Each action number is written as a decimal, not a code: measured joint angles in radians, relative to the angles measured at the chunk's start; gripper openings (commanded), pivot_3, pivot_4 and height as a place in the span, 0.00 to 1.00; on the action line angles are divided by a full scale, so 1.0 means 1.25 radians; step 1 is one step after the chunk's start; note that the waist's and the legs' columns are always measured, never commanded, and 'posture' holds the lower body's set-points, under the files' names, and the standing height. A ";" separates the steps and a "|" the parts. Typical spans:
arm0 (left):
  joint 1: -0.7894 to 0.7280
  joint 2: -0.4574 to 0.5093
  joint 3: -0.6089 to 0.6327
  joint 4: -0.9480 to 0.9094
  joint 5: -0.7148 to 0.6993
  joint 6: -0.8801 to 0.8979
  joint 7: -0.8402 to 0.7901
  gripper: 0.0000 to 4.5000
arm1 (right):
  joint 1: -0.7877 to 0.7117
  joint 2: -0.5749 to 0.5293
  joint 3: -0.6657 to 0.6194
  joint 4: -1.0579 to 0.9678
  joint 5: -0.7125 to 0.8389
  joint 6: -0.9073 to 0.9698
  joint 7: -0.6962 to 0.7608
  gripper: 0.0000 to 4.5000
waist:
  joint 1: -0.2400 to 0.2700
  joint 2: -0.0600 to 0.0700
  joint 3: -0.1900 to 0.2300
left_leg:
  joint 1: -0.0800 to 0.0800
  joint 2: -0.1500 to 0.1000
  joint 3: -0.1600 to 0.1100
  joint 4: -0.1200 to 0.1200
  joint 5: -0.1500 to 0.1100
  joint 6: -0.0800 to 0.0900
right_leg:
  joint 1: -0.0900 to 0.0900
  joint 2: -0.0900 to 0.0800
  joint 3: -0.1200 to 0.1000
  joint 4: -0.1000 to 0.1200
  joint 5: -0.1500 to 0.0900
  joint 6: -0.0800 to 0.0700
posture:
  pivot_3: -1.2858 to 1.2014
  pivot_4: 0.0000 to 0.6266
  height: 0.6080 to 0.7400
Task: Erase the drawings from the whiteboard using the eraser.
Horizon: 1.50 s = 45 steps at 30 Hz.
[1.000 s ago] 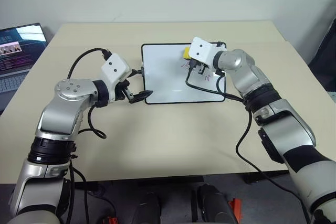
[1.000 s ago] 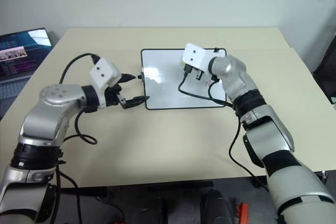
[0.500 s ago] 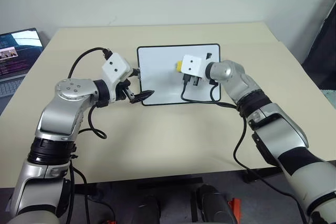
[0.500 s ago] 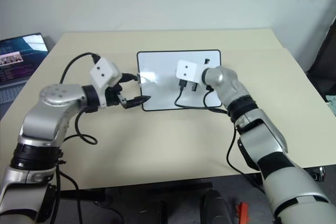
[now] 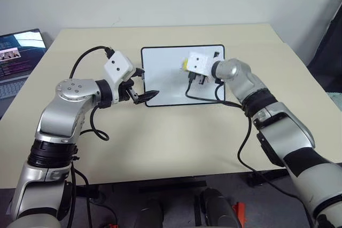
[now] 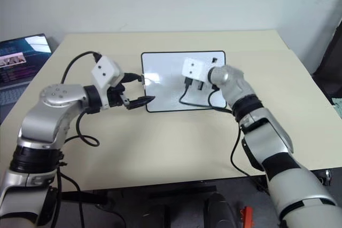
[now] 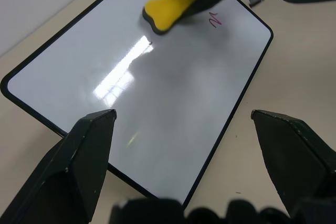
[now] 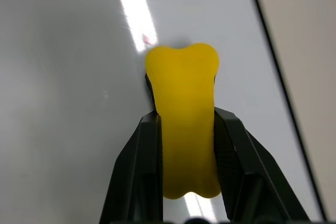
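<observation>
A: How was the right claw (image 8: 184, 145) found?
B: Clamped on the eraser (image 8: 185, 119), held against the whiteboard (image 5: 165, 86).
A: And the left claw (image 7: 184, 129)?
B: Spread wide at the whiteboard's near-left corner; one red scribble (image 7: 215, 20) was noted.

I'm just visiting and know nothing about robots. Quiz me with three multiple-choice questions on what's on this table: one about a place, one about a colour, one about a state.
1. Where is the eraser?
A. on the bare table
B. over the whiteboard, in the right gripper
C. on the laptop

2. What colour is the squiggle beside the eraser?
A. green
B. orange
C. red

3. How does the left gripper stand?
A. open, holding nothing
B. shut on the eraser
C. shut on a pen

Answers:
1 B: its black fingers pinch the yellow block above the white surface.
2 C: the left wrist view shows a red mark.
3 A: its fingers are spread apart at the board's edge.
</observation>
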 measured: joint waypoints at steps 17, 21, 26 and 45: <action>-0.010 0.002 -0.003 -0.002 0.003 0.000 0.000 1.00 | 0.028 0.081 0.008 -0.040 -0.001 0.033 0.008 0.22 | -0.014 0.000 0.000 | 0.000 0.001 0.000 -0.001 0.000 0.000 | 0.000 0.001 0.000 0.000 -0.001 0.002 | 0.52 0.24 1.00; -0.003 0.016 -0.004 -0.001 0.017 0.000 -0.001 1.00 | 0.043 0.093 0.021 -0.067 -0.015 0.048 0.023 0.22 | -0.014 0.000 0.000 | 0.000 0.001 0.000 -0.001 0.000 0.000 | 0.000 0.001 0.001 0.000 -0.002 0.003 | 0.52 0.24 1.00; 0.003 0.020 -0.003 -0.001 0.017 0.001 -0.001 1.00 | 0.058 0.097 0.037 -0.089 -0.018 0.056 0.037 0.22 | -0.015 0.000 0.000 | 0.000 0.001 0.000 -0.001 0.000 0.000 | 0.000 0.001 0.000 0.000 -0.002 0.003 | 0.52 0.24 1.00; -0.001 0.019 -0.006 0.004 0.017 0.000 -0.011 1.00 | 0.076 0.001 -0.042 -0.212 0.068 0.084 0.102 0.21 | 0.001 0.001 0.001 | -0.003 0.001 0.000 -0.004 0.000 0.000 | -0.003 0.001 0.000 -0.004 -0.001 0.002 | 0.52 0.24 1.00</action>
